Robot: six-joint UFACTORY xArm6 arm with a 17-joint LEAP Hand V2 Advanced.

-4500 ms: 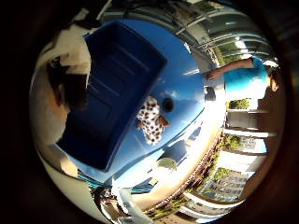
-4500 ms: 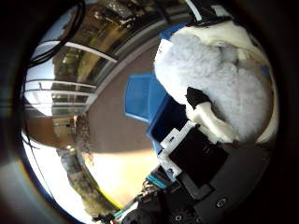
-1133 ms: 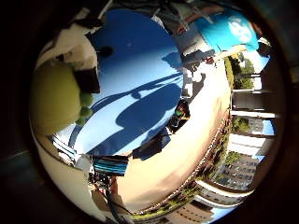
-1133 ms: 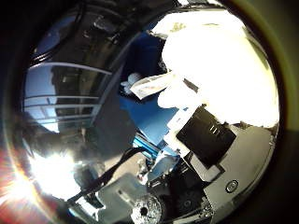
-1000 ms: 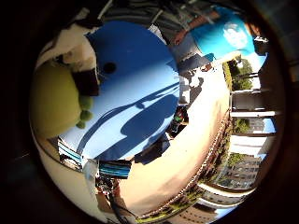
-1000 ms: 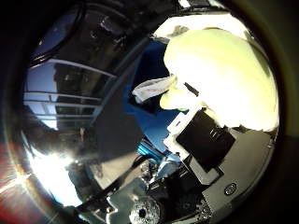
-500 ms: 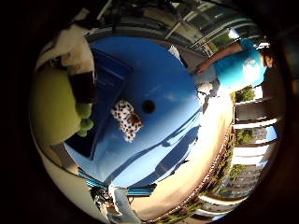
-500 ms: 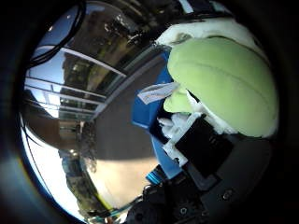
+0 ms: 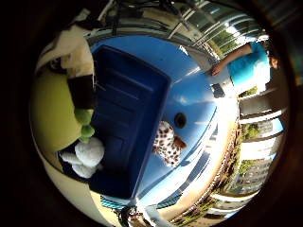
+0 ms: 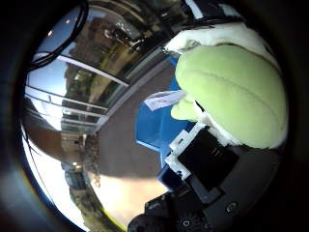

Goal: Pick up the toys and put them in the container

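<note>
My hand (image 10: pixel 208 159) is shut on a green plush toy (image 10: pixel 232 89) that fills much of the right thumb side palm view, with its white tag (image 10: pixel 162 99) sticking out. In the right little finger side palm view the same toy (image 9: pixel 49 109) bulges beside a white and black finger (image 9: pixel 80 68). The deep blue container (image 9: pixel 133 99) lies below the palm. A white plush toy (image 9: pixel 85 154) lies inside it at one end. A spotted brown and white toy (image 9: pixel 169 142) lies on the blue table (image 9: pixel 201 95) beside the container.
A small black round hole is in the table next to the spotted toy. A brown floor (image 10: pixel 116 155) and metal railings (image 10: pixel 77 72) lie beyond the table's edge.
The camera has moved from over the table to over the container. The white toy held 4.5 s ago now lies in the container, and my hand holds the green toy.
</note>
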